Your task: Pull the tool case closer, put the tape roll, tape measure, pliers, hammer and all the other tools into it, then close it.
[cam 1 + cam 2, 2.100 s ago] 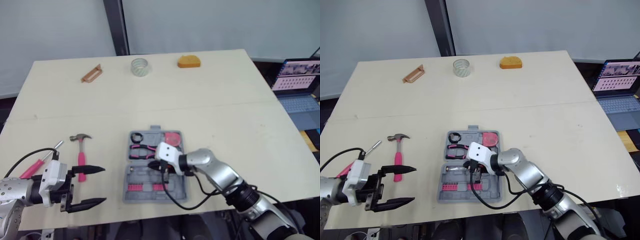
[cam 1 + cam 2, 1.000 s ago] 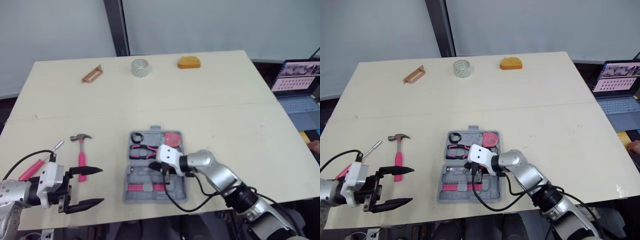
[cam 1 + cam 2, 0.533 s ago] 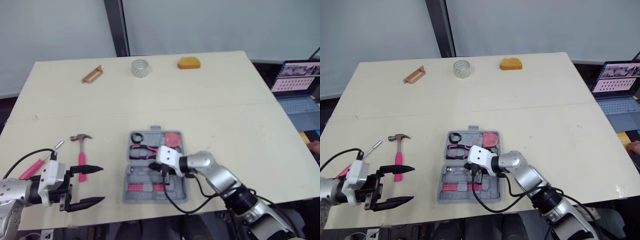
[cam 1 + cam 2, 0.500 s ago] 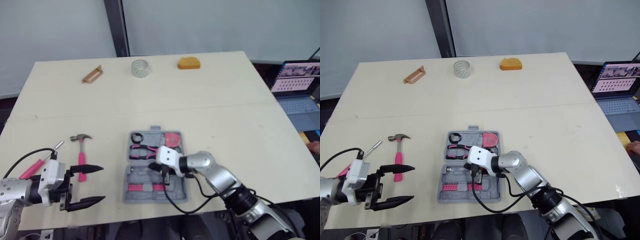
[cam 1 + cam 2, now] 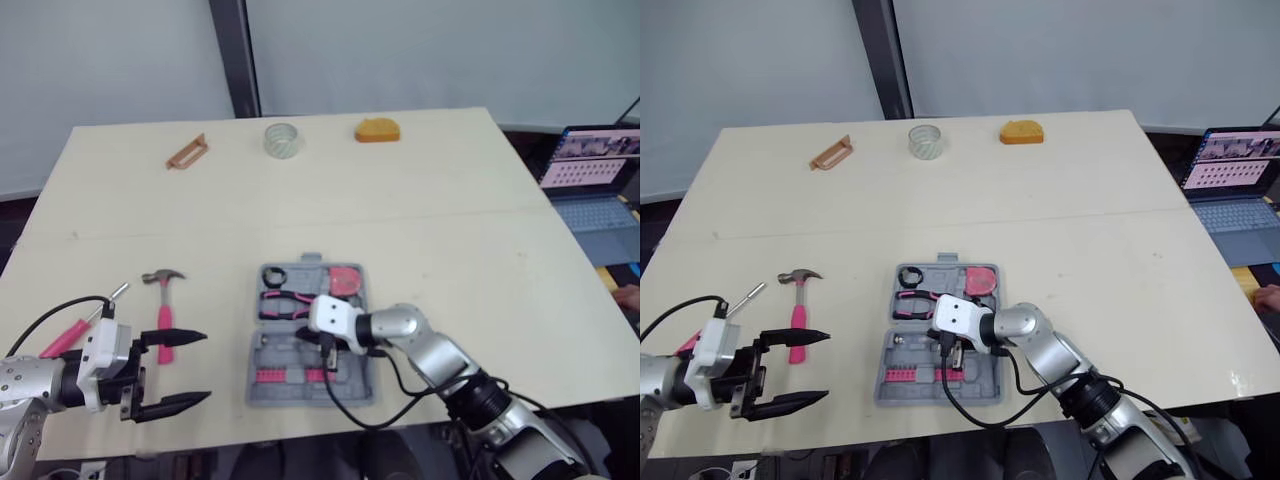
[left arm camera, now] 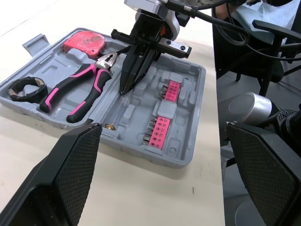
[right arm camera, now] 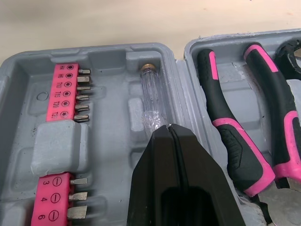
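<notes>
Grey plastic case lies open at table's near edge, centre; pliers, red tape measure, bit strips & a clear driver handle sit inside. R gripper clenched, tip down at that handle's end. L gripper spread wide, empty, near-left, just beside hammer & pink screwdriver. Tape roll, orange block, brown bracket well apart at far edge. Laptop off to right.

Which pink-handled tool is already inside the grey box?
The pink-and-black pliers, lying in the open grey plastic tool case. The pink-handled hammer and pink screwdriver lie outside it on the table.
</notes>
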You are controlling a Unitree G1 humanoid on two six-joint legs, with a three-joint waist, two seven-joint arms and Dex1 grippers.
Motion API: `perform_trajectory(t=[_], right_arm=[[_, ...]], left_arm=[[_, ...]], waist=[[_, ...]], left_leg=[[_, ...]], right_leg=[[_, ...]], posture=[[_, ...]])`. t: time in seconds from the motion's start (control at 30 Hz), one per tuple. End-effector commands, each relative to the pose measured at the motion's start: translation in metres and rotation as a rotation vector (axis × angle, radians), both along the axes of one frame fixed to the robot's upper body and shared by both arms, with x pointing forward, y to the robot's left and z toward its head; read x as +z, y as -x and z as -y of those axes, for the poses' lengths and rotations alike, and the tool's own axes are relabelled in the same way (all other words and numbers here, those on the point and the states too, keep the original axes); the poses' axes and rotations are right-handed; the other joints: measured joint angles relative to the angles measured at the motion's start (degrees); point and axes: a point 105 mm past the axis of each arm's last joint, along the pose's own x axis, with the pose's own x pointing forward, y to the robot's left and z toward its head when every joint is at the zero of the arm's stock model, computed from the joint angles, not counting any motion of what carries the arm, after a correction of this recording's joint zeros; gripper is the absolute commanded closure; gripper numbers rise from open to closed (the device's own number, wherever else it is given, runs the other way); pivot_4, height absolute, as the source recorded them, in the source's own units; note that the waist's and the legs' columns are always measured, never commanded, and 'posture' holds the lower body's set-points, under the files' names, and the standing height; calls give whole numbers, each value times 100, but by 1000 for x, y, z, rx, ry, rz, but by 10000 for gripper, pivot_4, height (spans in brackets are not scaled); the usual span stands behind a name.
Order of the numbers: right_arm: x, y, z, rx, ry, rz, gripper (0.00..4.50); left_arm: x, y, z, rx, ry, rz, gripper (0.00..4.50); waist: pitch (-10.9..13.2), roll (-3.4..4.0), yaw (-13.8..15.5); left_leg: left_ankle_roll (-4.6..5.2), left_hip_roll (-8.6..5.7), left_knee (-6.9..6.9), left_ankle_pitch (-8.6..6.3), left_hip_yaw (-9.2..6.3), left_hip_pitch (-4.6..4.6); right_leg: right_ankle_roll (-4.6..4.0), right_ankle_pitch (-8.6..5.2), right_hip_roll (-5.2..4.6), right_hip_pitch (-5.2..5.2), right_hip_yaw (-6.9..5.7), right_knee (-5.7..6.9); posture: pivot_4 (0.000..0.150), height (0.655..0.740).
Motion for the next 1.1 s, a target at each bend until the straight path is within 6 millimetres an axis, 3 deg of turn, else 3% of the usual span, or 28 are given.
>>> perform_trajectory(t=[0.03, 0.3, 0.37, 0.5, 0.67, 0.83, 1.0, 1.1], right_arm=[[-59, 6, 32, -111, 191, -143, 44609], [-72, 12, 37, -134, 203, -201, 44609], [-74, 13, 38, -137, 204, -208, 44609], [-68, 12, 34, -135, 161, -201, 44609], [-24, 5, 13, -84, -8, -103, 44609], [23, 12, -1, 12, -120, -47, 44609], [66, 16, 3, 44, -186, 10, 44609], [86, 22, 23, 25, -208, 16, 44609]], left_arm=[[8, 1, 3, -15, 5, 34, 0], [13, -1, 6, -16, 4, 41, 0], [15, -1, 7, -17, 3, 41, 0], [15, -2, 8, -17, 6, 40, 0], [17, -5, 9, 14, 42, 31, 0], [17, -7, 11, 28, 69, 24, 0], [15, -7, 12, 41, 74, 5, 0], [11, -6, 11, 52, 48, -19, 0]], waist=[[-18, 0, 27], [-94, 0, 88], [-93, 8, 93], [-106, 15, 93], [-102, 18, 102], [-61, 36, 98], [-10, 33, 95], [21, 28, 114]], left_leg=[[0, 0, 0, 0, 0, 1], [-1, 0, -8, -1, 1, 14], [-1, 0, -26, -3, 2, 61], [-4, 1, -37, -12, 5, 89], [-5, 1, -33, -12, 5, 83], [-6, 2, -35, -13, 5, 68], [-6, 3, -34, -13, 5, 59], [-6, 3, -33, -13, 5, 54]], right_leg=[[0, 0, 0, 1, 0, -1], [0, 0, 0, 15, 1, -8], [-1, -1, 1, 63, 0, -29], [-5, -3, 1, 92, 1, -42], [-5, -3, 1, 89, 1, -42], [-5, -3, 1, 73, 1, -45], [-5, -3, 2, 64, 0, -46], [-5, -3, 1, 64, -1, -48]], posture=[[1500, 7400], [1500, 7400], [1500, 7400], [1500, 7400], [1500, 7400], [1500, 7400], [1500, 7400], [1500, 7400]])
